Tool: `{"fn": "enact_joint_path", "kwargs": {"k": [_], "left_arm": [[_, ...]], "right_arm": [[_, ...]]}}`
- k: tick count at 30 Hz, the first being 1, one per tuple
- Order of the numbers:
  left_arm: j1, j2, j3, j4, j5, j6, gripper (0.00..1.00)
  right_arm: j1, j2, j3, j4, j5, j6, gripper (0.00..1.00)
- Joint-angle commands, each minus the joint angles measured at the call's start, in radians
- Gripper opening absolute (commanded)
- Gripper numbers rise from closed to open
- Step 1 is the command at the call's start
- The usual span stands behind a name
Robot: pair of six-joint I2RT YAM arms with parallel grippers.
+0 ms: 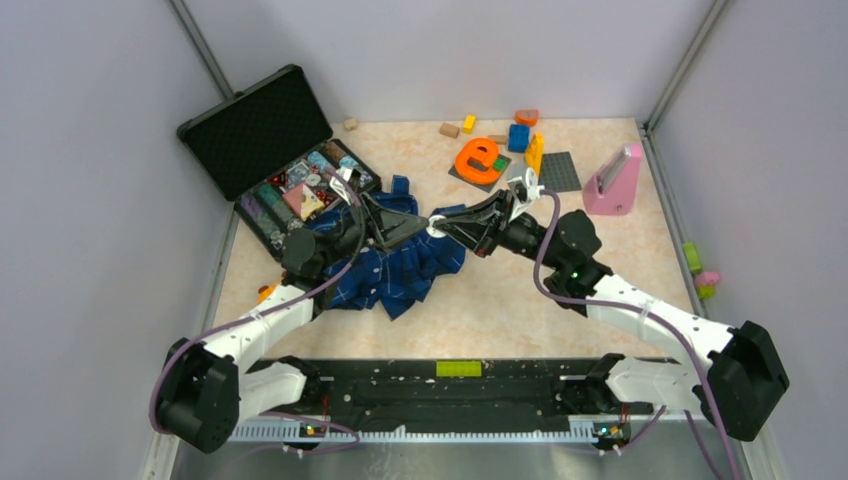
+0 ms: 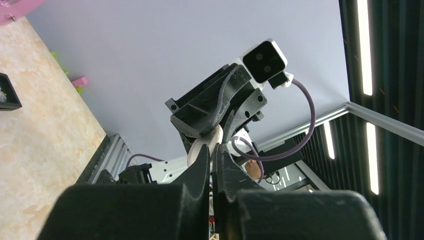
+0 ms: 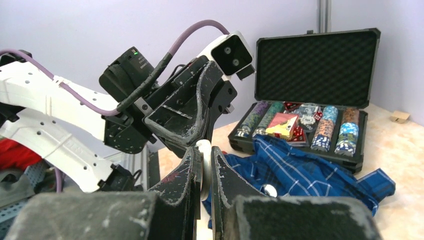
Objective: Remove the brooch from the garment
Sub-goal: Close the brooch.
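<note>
Right tool (image 3: 203,167) pinched narrow on brooch (image 2: 204,144), mid-air above shirt (image 1: 400,275), which lies left of centre on surface (image 1: 560,290). Left tool (image 2: 212,151) fully closed, nothing seen in it, tips just beside brooch. Brooch looks free of cloth, so removal seemingly done; setting down remains.
</note>
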Motion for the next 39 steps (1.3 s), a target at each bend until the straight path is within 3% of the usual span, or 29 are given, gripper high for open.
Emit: {"fn": "enact_joint_path", "kwargs": {"k": [1, 14, 22, 27, 30, 35, 39], "left_arm": [[-0.095, 0.000, 0.012, 0.096, 0.134, -0.045, 0.00], [-0.110, 0.013, -0.007, 0.087, 0.126, -0.007, 0.00], [-0.065, -0.051, 0.013, -0.186, 0.138, 0.241, 0.00], [0.020, -0.074, 0.015, -0.195, 0.200, 0.286, 0.30], [0.030, -0.062, 0.016, -0.176, 0.229, 0.283, 0.41], [0.030, -0.025, -0.004, -0.079, 0.260, 0.227, 0.42], [0.030, -0.023, -0.017, -0.094, 0.255, 0.256, 0.35]], "right_arm": [[0.043, 0.068, -0.008, -0.056, 0.092, -0.139, 0.00], [0.080, 0.107, -0.010, 0.049, 0.172, -0.071, 0.00], [0.061, 0.095, 0.040, -0.056, 0.058, 0.132, 0.00], [-0.061, 0.081, -0.010, 0.002, -0.110, 0.353, 0.00], [-0.080, 0.075, -0.041, 0.036, -0.143, 0.406, 0.02], [-0.081, 0.092, -0.055, 0.096, -0.152, 0.461, 0.02], [-0.082, 0.118, -0.057, 0.156, -0.164, 0.530, 0.01]]}}
